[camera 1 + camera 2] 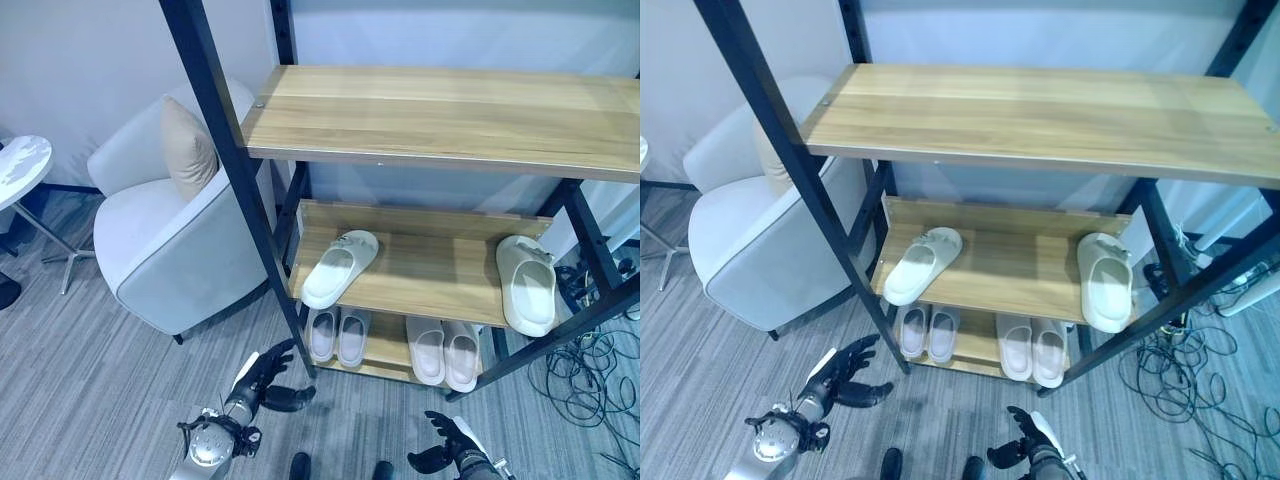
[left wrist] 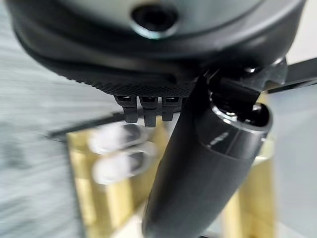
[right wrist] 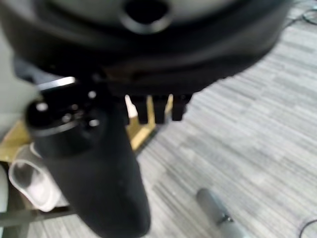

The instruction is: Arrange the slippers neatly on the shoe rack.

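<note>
Both the left hand point(image 1: 262, 381) and right hand point(image 1: 447, 446) hang open and empty before the shoe rack point(image 1: 440, 120), no writing legible.

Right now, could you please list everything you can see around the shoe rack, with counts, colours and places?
shoe rack: one, black frame with wooden shelves, centre.
slippers on the middle shelf: two, white; one angled at the left end, one at the right end, far apart.
slippers on the bottom shelf: four, in two side-by-side pairs; whitish pair at left, pinkish pair at right.
armchair: one, white, left of the rack.
cushion: one, beige, on the armchair.
side table: one, white top, far left.
cables: a dark tangle on the floor, right of the rack.
carpet: grey, striped.
left hand: dark, fingers relaxed, empty, low before the rack.
right hand: dark, open, empty, bottom edge.
</note>
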Robot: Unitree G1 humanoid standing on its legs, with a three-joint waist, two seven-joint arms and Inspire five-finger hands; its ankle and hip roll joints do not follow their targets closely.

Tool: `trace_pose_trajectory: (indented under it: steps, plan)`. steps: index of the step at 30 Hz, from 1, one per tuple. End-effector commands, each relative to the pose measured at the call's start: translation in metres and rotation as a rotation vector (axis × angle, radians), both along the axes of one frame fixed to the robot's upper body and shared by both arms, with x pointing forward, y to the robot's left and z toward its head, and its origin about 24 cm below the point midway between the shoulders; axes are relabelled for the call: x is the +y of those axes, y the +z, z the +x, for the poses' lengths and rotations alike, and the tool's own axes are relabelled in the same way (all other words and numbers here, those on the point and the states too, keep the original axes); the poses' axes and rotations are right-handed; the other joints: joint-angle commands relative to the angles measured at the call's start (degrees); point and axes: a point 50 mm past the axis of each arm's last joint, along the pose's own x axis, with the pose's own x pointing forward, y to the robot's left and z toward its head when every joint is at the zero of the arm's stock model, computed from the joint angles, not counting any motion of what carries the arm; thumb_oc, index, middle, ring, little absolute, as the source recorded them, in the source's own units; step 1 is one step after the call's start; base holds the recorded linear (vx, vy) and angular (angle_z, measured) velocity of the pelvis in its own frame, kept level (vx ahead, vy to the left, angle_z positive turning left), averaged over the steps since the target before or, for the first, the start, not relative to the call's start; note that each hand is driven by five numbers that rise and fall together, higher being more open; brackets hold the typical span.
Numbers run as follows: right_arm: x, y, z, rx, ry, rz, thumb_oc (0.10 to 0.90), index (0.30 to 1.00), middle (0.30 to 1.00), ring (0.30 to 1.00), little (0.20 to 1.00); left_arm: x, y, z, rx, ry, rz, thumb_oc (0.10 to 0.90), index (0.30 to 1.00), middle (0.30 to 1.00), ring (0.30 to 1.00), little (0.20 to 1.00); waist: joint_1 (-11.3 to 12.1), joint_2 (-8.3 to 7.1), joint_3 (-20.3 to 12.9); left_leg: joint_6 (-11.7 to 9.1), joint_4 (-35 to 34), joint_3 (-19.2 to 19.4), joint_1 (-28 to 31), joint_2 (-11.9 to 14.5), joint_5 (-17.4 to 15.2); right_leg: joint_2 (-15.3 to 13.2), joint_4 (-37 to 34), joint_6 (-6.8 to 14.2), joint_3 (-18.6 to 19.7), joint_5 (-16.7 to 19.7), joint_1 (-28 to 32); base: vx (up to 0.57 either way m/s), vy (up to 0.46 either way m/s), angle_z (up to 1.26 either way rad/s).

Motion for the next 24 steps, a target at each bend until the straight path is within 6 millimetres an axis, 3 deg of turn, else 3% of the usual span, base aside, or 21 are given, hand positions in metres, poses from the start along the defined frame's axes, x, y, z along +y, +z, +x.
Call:
trace_pose_trajectory:
  steps: [1,17,24]
  plan:
    - [-0.007,0.017,0.027,-0.110,0.028,-0.031,0.800,0.900,0.900,0.900,0.900,-0.018,0.056,0.037,-0.272,-0.076,-0.135,0.800,0.900,0.900,0.900,0.900,-0.9,-0.90,0.1,-1.7,0.1,2.4,-1.0,-0.9,-3.1,-1.3,0.7,3.9,2.6,-6.1,1.8,0.04,0.007,-0.01]
    - [0.005,0.015,0.029,-0.122,0.052,-0.001,0.800,0.900,0.900,0.900,0.900,-0.023,0.125,0.053,-0.560,-0.046,-0.279,0.800,0.900,0.900,0.900,0.900,-1.0,-0.96,0.0,-1.2,0.1,2.8,0.8,-1.2,-4.4,-1.7,0.7,4.0,3.1,-6.2,3.1,0.01,-0.002,-0.01]
    - [0.006,0.014,0.030,-0.119,0.051,-0.004,0.800,0.900,0.900,0.900,0.900,-0.023,0.140,0.066,-0.654,0.016,-0.229,0.800,0.900,0.900,0.900,0.900,-1.6,-0.90,0.3,-1.1,0.1,3.1,0.5,-1.1,-4.4,-1.8,0.7,3.9,3.5,-6.0,2.4,0.01,-0.007,-0.04]
